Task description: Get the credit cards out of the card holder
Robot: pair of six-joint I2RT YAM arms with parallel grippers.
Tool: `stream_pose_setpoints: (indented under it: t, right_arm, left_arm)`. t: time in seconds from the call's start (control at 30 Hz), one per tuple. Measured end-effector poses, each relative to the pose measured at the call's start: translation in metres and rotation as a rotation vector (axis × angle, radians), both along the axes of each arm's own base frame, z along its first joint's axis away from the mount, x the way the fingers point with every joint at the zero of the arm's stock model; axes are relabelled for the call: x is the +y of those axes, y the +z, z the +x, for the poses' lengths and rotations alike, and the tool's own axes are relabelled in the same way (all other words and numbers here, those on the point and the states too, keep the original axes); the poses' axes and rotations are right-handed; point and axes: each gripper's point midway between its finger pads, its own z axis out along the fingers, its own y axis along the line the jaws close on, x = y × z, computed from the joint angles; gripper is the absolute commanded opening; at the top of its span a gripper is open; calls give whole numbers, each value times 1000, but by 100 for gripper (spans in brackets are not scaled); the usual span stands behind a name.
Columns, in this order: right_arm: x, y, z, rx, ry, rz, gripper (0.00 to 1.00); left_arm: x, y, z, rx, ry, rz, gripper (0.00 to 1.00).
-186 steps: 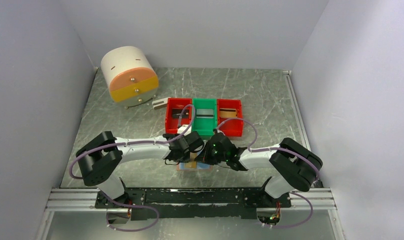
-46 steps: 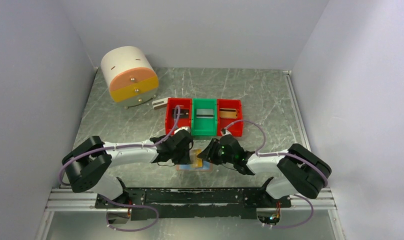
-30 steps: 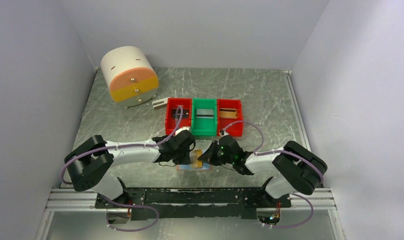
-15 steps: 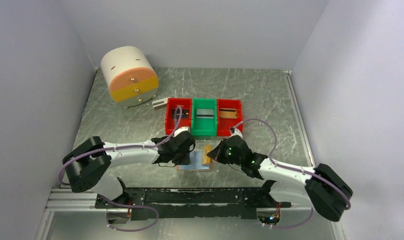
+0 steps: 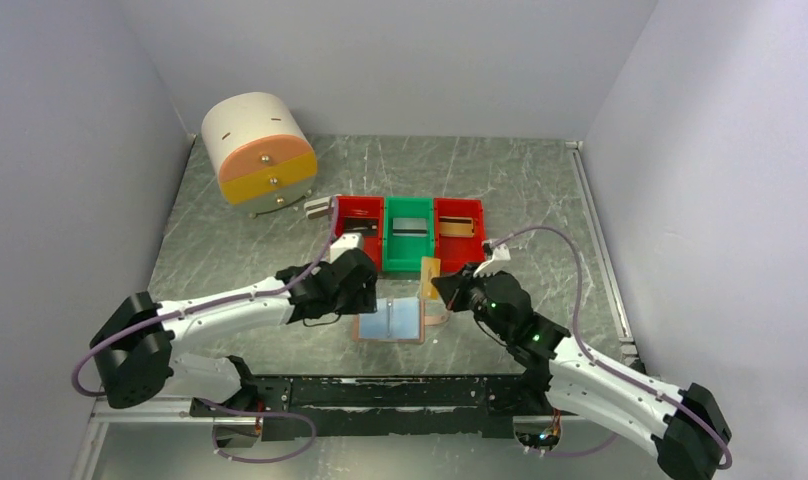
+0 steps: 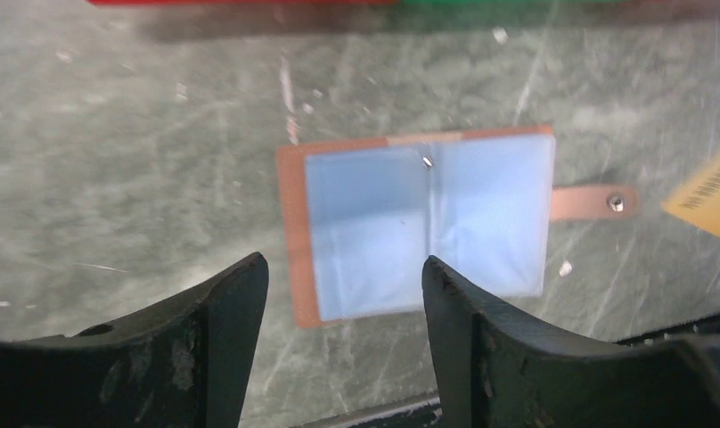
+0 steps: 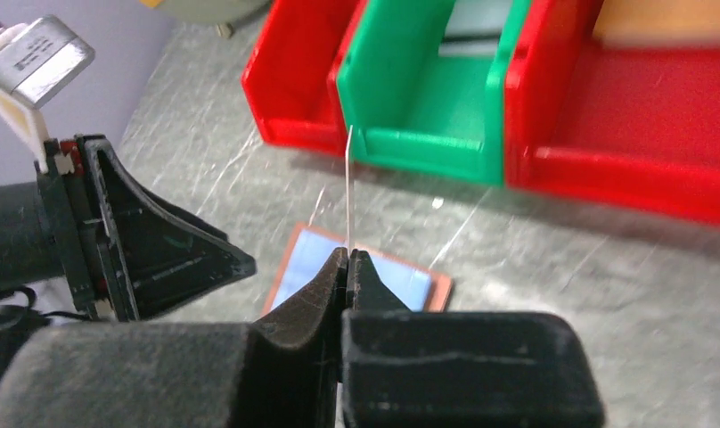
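Yellow-orange card (image 7: pixel 348 178) is out of the card holder (image 6: pixel 419 227), clamped by its lower edge in the right claw (image 7: pixel 347 265). It stands upright off the fingertips and shows edge-on in the right wrist view, long axis roughly vertical. The relation that matters is card to bins. The bins sit just beyond the card, away from the robot, and the card's top edge lines up near the front-right corner of the green bin (image 7: pixel 419 98), at the wall it shares with the right red bin. My read is that the drop needs a short reach forward plus a small sideways correction into whichever bin is meant; I can't tell which. The right arm is the obvious one, since it has the card and is closest. The card holder lies open and flat on the desk (image 5: pixel 540 200), below and behind the right claw, with its strap tab (image 6: pixel 593 202) pointing toward the right arm. Both blue pockets look empty in the left wrist view. Left claw (image 6: pixel 341 267) hovers over the holder with fingers apart, gripping nothing.
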Motion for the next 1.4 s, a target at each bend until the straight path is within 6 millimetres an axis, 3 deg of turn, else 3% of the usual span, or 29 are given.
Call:
stream_pose_setpoints:
  t: [0.13, 0.23, 0.33, 0.43, 0.57, 0.8, 0.9, 1.07, 1.4]
  right_arm:
    - [-10, 28, 14, -210, 7, -110, 0]
    - [-17, 38, 25, -351, 29, -271, 0]
    - [-25, 50, 42, -451, 15, -455, 0]
    - [-33, 63, 63, -534, -4, -661, 0]
    - [-37, 67, 93, -566, 57, -927, 0]
    - [-63, 53, 130, -540, 222, -1145, 0]
    - [-63, 43, 135, -551, 322, -1187, 0]
    - [-65, 5, 141, -506, 512, -1249, 0]
    - [-75, -38, 155, -439, 627, -1335, 0]
  left_arm:
    - [25, 12, 20, -23, 76, 3, 81]
    - [46, 25, 33, -44, 128, -33, 87]
    - [68, 38, 41, -71, 185, -87, 100]
    - [86, 48, 42, -104, 224, -132, 100]
    - [91, 52, 36, -111, 216, -150, 100]
    - [94, 38, 28, -65, 205, -121, 100]
    - [95, 36, 25, -56, 200, -117, 100]
    - [95, 36, 23, -55, 191, -118, 100]
    - [96, 37, 20, -51, 184, -121, 100]
